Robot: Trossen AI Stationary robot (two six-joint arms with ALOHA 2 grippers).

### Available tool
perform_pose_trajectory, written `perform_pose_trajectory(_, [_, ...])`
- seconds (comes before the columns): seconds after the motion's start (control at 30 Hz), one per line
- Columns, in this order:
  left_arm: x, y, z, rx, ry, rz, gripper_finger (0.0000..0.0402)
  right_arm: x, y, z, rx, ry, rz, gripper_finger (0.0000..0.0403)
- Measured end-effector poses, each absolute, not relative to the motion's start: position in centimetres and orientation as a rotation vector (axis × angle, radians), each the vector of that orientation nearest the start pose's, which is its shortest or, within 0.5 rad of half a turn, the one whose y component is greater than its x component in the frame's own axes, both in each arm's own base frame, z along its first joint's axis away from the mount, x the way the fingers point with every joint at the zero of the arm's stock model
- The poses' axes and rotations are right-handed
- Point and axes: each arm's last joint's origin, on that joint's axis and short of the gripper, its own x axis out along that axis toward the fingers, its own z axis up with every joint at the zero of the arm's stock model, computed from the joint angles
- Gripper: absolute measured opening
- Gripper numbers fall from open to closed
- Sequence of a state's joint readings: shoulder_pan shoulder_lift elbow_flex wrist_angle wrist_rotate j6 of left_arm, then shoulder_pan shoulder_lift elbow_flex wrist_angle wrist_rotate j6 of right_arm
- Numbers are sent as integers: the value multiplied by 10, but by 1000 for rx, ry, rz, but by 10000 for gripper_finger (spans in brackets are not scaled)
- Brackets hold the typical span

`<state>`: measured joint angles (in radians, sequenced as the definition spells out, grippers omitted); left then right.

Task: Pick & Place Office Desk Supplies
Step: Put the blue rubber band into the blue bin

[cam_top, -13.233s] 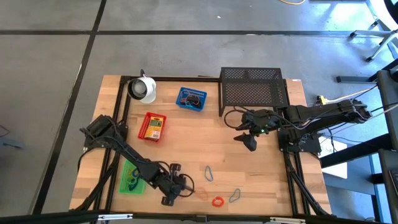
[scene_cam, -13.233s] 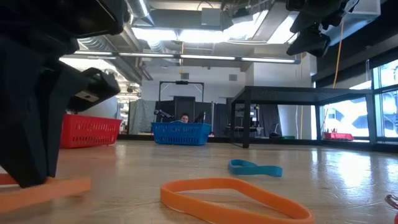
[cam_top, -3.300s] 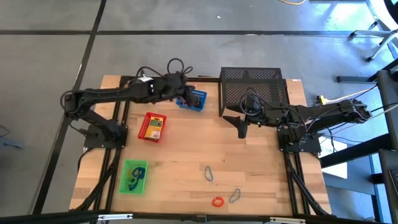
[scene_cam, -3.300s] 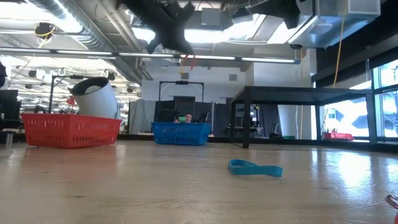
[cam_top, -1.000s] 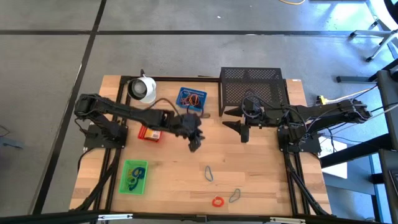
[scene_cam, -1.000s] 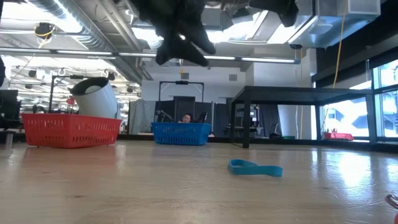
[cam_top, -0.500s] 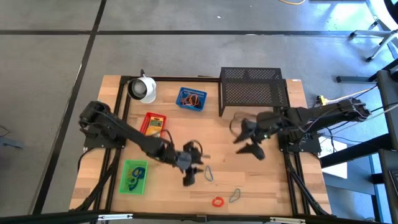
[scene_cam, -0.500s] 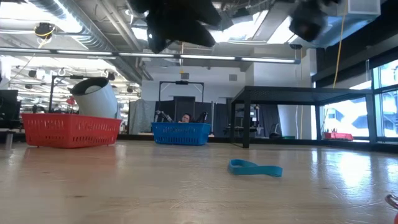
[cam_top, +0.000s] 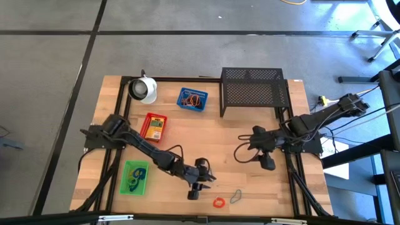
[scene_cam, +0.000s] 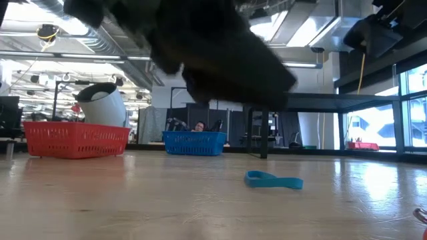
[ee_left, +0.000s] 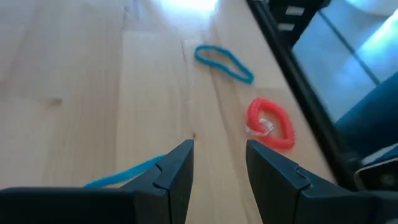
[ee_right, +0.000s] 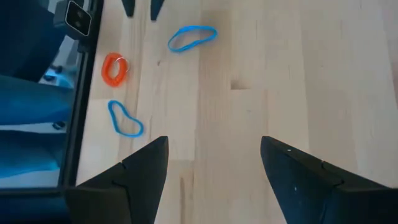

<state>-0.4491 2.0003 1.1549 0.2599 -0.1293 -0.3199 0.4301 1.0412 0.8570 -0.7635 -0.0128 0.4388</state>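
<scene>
My left gripper [cam_top: 193, 195] hangs open low over the near middle of the table, pointing toward the right, with nothing between its fingers [ee_left: 219, 149]. A blue band loop [ee_right: 191, 37] lies flat beside its fingertips and shows as a blue streak [ee_left: 124, 174] by one finger. Ahead of it lie a red coiled loop [cam_top: 218, 202] and another blue-grey band loop [cam_top: 236, 197]. My right gripper [cam_top: 267, 165] is open and empty [ee_right: 214, 146] above the table's right part, tipped downward.
A green tray [cam_top: 134, 177] with bands stands at the near left, a red tray [cam_top: 153, 127] holding a yellow box at the mid left, and a blue tray [cam_top: 192, 99] at the far middle. A white cup [cam_top: 143, 89] and a black mesh rack [cam_top: 253, 90] stand along the far edge.
My left gripper has swept from the table's middle toward the near edge and down, ending low beside the blue band loop, still open. My right gripper has gone toward the near and right edges and tipped its fingers downward, still open. The red and blue bands have stayed where they were, but no orange band lies on the table any more.
</scene>
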Motion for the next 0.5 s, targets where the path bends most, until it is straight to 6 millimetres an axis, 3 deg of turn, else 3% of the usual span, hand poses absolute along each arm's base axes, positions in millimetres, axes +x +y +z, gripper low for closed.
perform_pose_trajectory(0.27, [385, -166, 106, 67, 674, -193, 141, 175, 86, 267, 247, 994, 133, 259])
perform_pose_trajectory(0.5, [390, -157, 99, 61, 701, -238, 136, 174, 88, 267, 250, 994, 133, 259])
